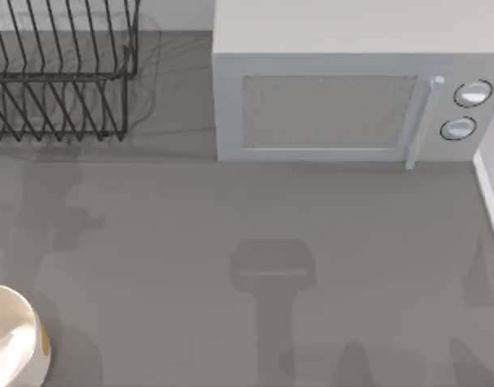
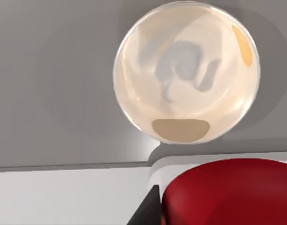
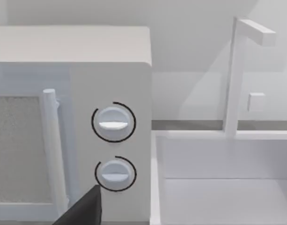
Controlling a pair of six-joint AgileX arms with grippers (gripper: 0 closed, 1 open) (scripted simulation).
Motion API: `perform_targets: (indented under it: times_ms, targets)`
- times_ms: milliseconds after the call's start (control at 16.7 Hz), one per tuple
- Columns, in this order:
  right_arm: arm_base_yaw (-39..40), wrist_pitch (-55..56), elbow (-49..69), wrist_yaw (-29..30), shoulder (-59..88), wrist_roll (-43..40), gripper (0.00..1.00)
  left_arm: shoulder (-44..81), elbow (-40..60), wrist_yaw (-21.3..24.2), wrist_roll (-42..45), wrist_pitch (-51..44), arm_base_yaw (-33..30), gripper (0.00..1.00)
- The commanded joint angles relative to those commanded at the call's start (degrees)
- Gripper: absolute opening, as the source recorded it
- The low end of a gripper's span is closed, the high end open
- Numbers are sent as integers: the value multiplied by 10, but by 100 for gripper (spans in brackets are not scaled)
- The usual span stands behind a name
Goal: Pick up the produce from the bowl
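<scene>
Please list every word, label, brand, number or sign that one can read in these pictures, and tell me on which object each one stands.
There is no readable text in any view.
Microwave: no brand or numbers; its two knobs bear only a plain arc mark, no digits.
Bowl: no label, only reflections.
Red produce: no sticker.
Dish rack and faucet: no markings.

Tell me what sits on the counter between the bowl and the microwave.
Nothing: in the top view the grey counter between the bowl at the lower left edge and the microwave is bare, crossed by shadows. The dish rack stands off to the left.
</scene>
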Motion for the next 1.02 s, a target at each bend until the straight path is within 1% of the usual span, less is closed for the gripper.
perform_targets:
  times_ms: [180, 300, 420, 780, 900, 1020]
  targets:
    - [0, 0, 0, 0, 0, 0, 100, 10, 0, 0, -7, 6, -6, 0]
    - [0, 0, 0, 0, 0, 0, 100, 39, 4, 2, -40, 26, -39, 0]
    - [0, 0, 0, 0, 0, 0, 100, 81, 8, 4, -95, 58, -89, 0]
    - [0, 0, 0, 0, 0, 0, 100, 223, 9, 13, -307, 188, -276, 0]
    - [0, 0, 0, 0, 0, 0, 100, 253, 6, 16, -347, 222, -316, 0]
    - [0, 0, 0, 0, 0, 0, 100, 266, 4, 17, -363, 238, -332, 0]
